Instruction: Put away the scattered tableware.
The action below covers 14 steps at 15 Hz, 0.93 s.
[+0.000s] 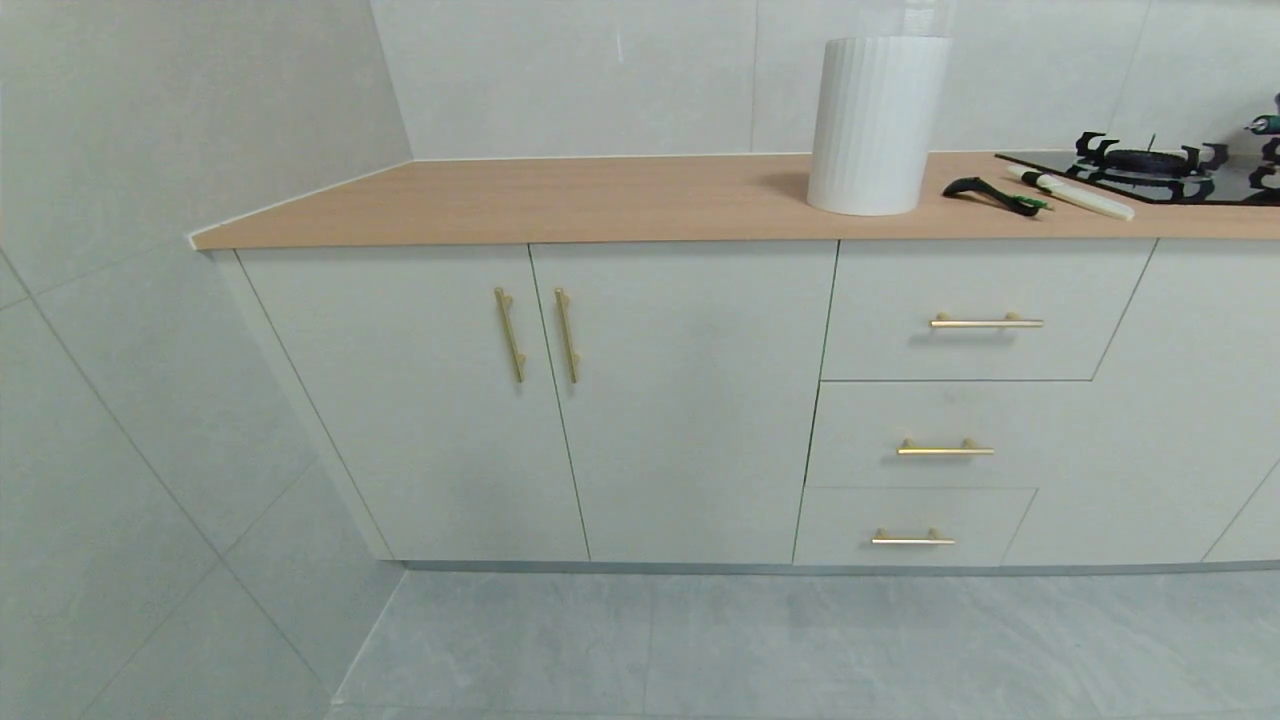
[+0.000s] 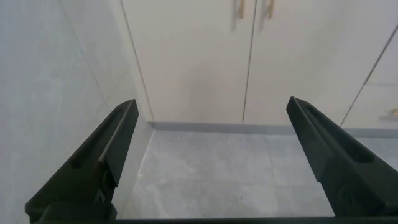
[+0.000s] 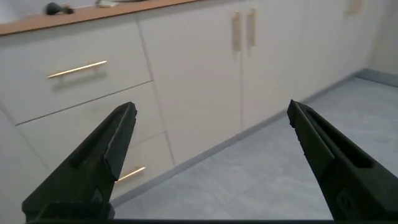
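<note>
Black peeler (image 1: 990, 193) and white knife (image 1: 1072, 193) are lying side by side on the countertop (image 1: 600, 200), between ribbed white canister (image 1: 877, 125) and hob (image 1: 1150, 168). I am holding my left gripper (image 2: 211, 104) and right gripper (image 3: 211, 107) spread wide, gripping nothing, facing the cabinet fronts (image 1: 690, 400).

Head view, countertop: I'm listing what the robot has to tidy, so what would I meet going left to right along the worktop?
White ribbed container → black and green tool → cream utensil → black burner grate.
</note>
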Available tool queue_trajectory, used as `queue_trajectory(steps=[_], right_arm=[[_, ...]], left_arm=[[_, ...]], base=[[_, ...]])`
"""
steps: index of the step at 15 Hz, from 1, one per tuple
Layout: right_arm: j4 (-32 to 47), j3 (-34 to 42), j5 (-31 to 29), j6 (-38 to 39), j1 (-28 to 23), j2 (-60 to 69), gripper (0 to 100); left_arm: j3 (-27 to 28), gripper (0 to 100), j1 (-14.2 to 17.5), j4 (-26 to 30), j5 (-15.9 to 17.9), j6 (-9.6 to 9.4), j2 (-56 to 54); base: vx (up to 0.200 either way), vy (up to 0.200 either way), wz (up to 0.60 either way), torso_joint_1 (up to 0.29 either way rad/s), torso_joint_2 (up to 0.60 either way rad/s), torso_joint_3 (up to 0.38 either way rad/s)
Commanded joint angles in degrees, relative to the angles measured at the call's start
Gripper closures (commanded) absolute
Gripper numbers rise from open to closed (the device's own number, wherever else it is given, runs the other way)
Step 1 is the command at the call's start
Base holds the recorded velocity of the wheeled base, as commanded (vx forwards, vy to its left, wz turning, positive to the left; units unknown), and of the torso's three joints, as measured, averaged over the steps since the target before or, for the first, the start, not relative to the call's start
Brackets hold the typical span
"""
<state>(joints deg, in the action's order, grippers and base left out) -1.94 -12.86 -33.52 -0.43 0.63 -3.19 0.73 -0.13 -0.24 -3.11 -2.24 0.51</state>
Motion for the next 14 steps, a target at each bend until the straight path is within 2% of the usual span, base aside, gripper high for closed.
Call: queue_trajectory(steps=[1,2,3,6,7,12,13,14], right_arm=[[-2.98,8.03,5.66,-0.45,-0.37,3.19,0],[-4.13,12.33,10.15,-0.45,-0.37,3.19,0],[-1.67,12.86,13.22,-0.28,-0.37,3.19,0],[-0.70,12.77,16.65,0.16,-0.37,3.19,0],[-0.70,12.77,17.44,-0.01,-0.37,3.19,0],[-0.70,12.77,18.49,0.60,-0.37,3.19,0],[-0.79,12.77,21.75,-0.28,-0.37,3.19,0],[-0.87,12.77,23.68,-2.30,-0.37,3.19,0]], left_arm=[[-0.64,0,0.05,-0.11,0.56,-0.04,-0.51],[-0.73,0,0.05,-0.02,1.35,-0.57,-0.51],[-0.73,0,0.05,0.07,1.44,-1.10,-0.51],[-0.73,0,0.05,0.16,1.44,-1.10,-0.51],[-0.73,0,0.05,0.16,1.44,-0.57,-0.51],[-0.73,0,0.05,0.16,1.35,-0.22,-0.51],[-0.73,0,0.05,0.16,1.35,1.36,-0.51],[-0.73,0,0.05,0.16,1.35,1.98,-0.51]], base=[[0.000,0.000,0.00,0.000,0.00,0.000],[0.000,0.000,0.00,0.000,0.00,0.000],[0.000,0.000,0.00,0.000,0.00,0.000],[0.000,0.000,0.00,0.000,0.00,0.000],[0.000,0.000,0.00,0.000,0.00,0.000],[0.000,0.000,0.00,0.000,0.00,0.000],[0.000,0.000,0.00,0.000,0.00,0.000],[0.000,0.000,0.00,0.000,0.00,0.000]])
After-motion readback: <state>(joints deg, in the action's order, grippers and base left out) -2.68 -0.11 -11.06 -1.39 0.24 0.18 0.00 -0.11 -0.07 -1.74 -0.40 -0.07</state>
